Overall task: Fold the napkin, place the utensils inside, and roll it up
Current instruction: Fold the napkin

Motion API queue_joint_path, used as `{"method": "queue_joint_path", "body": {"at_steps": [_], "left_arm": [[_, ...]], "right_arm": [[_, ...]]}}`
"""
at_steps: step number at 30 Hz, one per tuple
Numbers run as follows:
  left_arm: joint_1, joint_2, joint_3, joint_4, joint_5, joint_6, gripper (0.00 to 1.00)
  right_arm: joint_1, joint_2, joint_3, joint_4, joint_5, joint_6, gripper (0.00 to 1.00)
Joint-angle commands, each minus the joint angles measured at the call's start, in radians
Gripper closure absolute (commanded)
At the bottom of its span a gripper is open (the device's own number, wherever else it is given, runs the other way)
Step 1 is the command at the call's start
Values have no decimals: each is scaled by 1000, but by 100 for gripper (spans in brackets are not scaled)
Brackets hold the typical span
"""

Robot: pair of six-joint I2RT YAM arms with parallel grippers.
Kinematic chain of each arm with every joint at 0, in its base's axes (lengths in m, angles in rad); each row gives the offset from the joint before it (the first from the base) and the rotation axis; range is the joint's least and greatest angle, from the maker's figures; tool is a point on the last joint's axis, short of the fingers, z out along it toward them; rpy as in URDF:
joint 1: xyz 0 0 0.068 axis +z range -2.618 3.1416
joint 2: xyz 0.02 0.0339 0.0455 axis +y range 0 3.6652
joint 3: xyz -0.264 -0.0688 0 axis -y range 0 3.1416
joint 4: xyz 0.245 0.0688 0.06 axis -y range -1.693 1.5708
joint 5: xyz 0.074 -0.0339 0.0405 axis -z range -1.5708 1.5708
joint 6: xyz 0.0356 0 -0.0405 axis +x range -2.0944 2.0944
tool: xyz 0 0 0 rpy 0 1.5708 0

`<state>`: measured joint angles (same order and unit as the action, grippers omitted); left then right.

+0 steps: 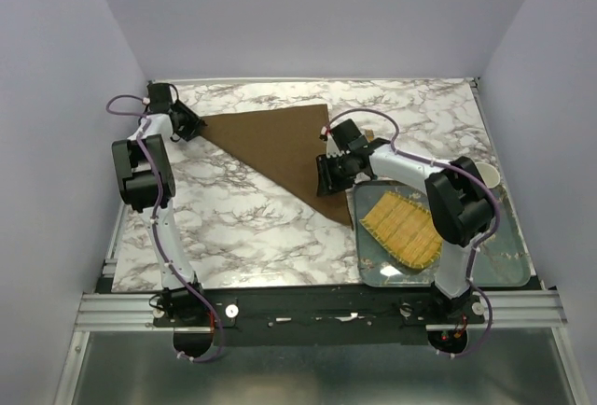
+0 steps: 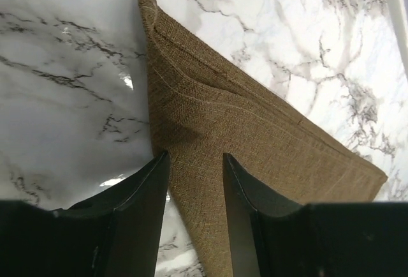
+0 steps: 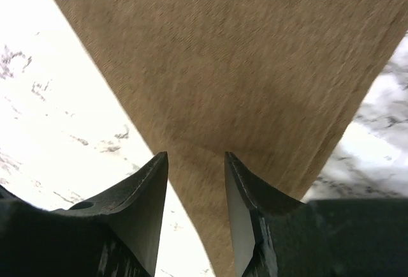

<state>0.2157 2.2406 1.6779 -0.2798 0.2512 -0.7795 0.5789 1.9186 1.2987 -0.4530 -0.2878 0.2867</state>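
Observation:
The dark brown napkin (image 1: 280, 144) lies folded into a triangle on the marble table (image 1: 252, 228). My left gripper (image 1: 198, 125) is at its far-left corner. In the left wrist view the napkin (image 2: 242, 130) lies flat under that gripper (image 2: 196, 156), whose jaws stand apart, straddling the cloth's edge. My right gripper (image 1: 328, 181) is low over the near point of the triangle. In the right wrist view its jaws (image 3: 196, 154) also show a gap, with the napkin (image 3: 242, 66) flat between them. The utensils are mostly hidden behind my right gripper.
A glass tray (image 1: 504, 274) at the near right holds a yellow woven mat (image 1: 403, 228). A white cup (image 1: 489, 177) stands by the table's right edge. Purple walls close in the table on three sides.

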Motion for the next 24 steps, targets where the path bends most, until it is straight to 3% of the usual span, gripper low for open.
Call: {"method": "queue_joint_path", "body": {"at_steps": [1, 5, 11, 17, 20, 24], "left_arm": [[11, -67, -12, -95, -96, 115, 51], [13, -145, -12, -143, -157, 169, 50], [-32, -324, -133, -96, -161, 189, 46], [-136, -452, -309, -3, -32, 108, 44], [-165, -438, -383, 65, 28, 71, 44], [-168, -346, -351, 88, 53, 53, 46]], "right_arm": [[33, -43, -73, 54, 62, 14, 52], [84, -44, -107, 77, 53, 42, 52], [188, -55, -167, 108, 73, 121, 52], [297, -168, -278, 134, 62, 219, 52], [295, -297, -331, 119, 154, 220, 45], [299, -326, -374, 155, 56, 221, 44]]}}
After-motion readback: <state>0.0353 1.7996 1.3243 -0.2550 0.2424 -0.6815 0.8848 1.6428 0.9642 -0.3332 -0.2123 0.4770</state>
